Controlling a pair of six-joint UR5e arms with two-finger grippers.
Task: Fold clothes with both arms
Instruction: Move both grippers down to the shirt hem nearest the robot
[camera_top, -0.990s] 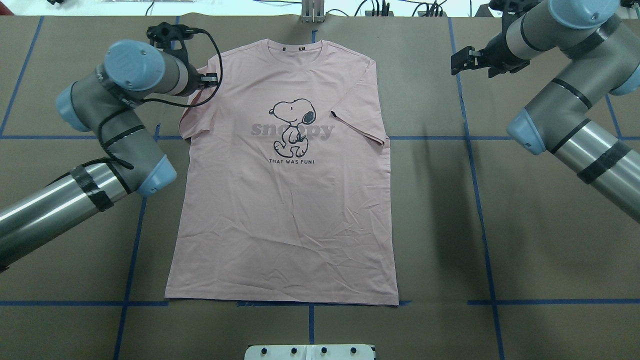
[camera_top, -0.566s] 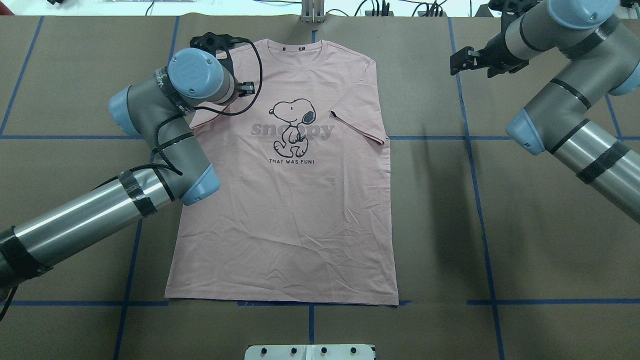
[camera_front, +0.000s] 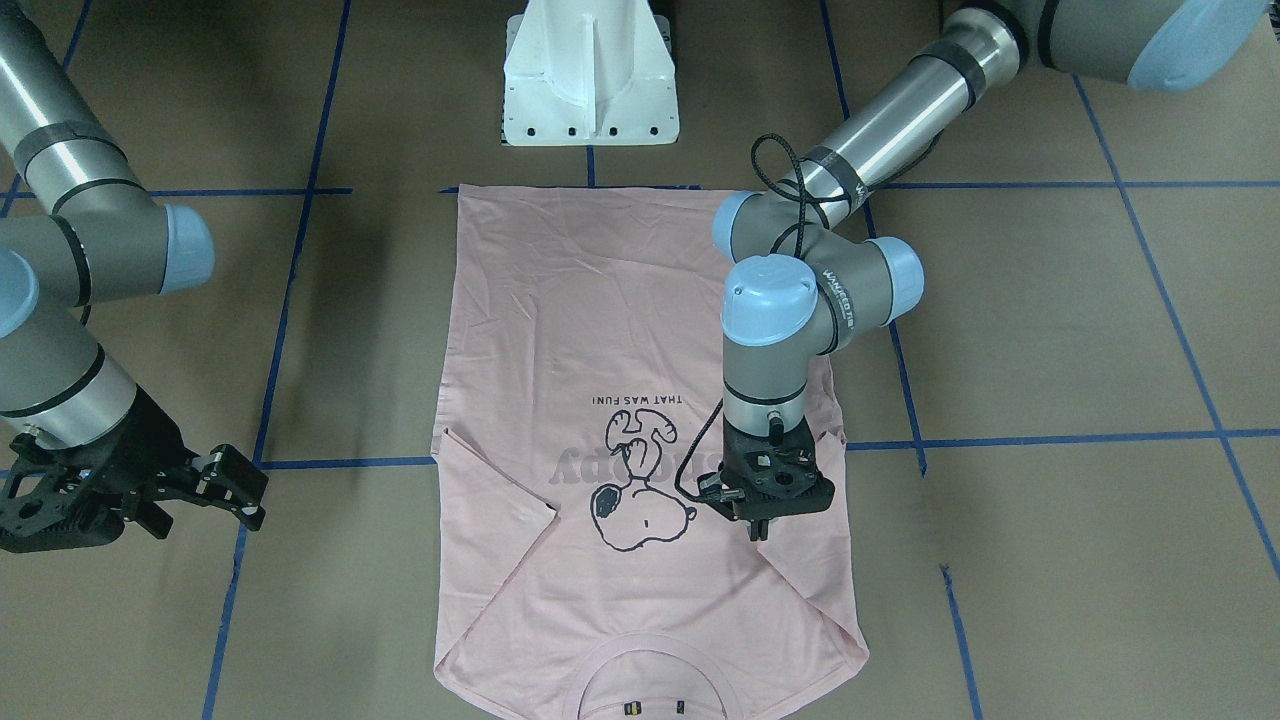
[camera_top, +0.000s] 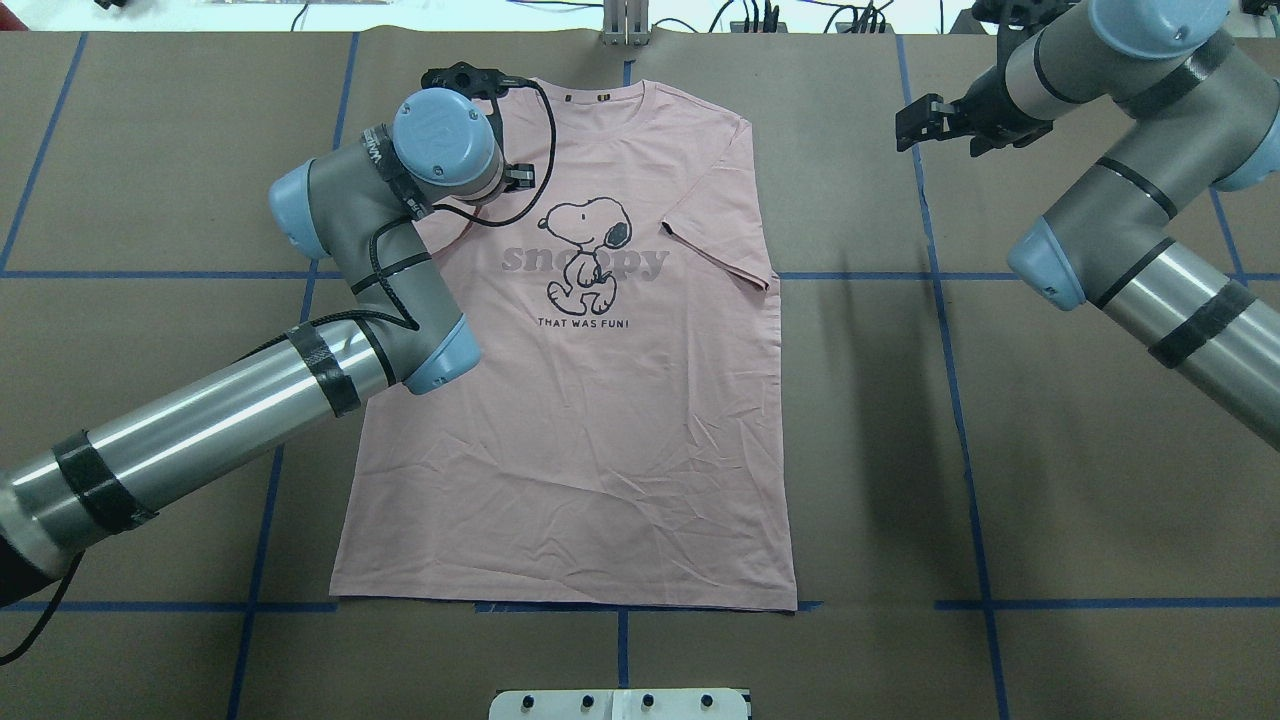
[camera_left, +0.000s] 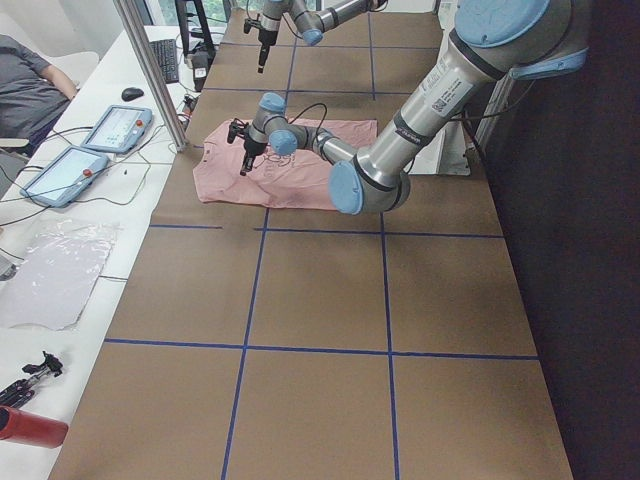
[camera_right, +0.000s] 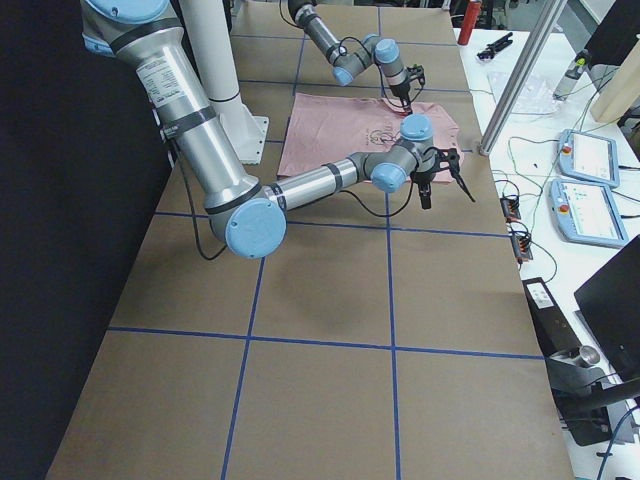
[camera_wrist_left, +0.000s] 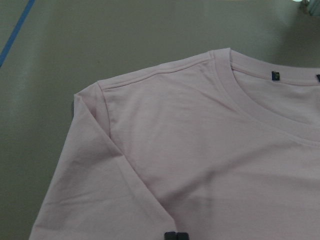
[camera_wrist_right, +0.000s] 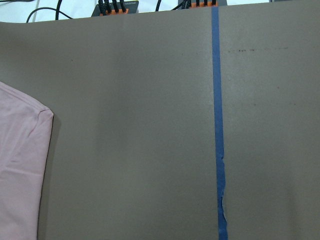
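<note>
The left hand (camera_front: 757, 527) hangs low over the shirt (camera_front: 600, 330), on the shirt's left shoulder side. Its two fingertips (camera_wrist_left: 171, 236) are drawn together at the hem of the left sleeve (camera_wrist_left: 95, 170). It looks clamped on that hem, though the grip sits at the very bottom edge of the wrist view. The shirt lies flat and print-up in the middle of the desk (camera_top: 1050, 480), with its collar (camera_wrist_left: 235, 75) toward the far edge and its bottom hem toward the robot's edge. The right hand (camera_top: 915, 125) hovers spread and empty near the far right corner, well apart from the cloth.

The shirt looks thin, light and limp. It will likely drape and wrinkle rather than keep a line, and it may slide on the smooth brown covering. The doubled edges seem the best holds: sleeve hems, shoulder seams and bottom corners, taken on both sides so that it lifts evenly.

From overhead, the left arm (camera_top: 200, 440) covers the left sleeve and the hand beneath it. The right wrist view shows no fingers at all.
</note>
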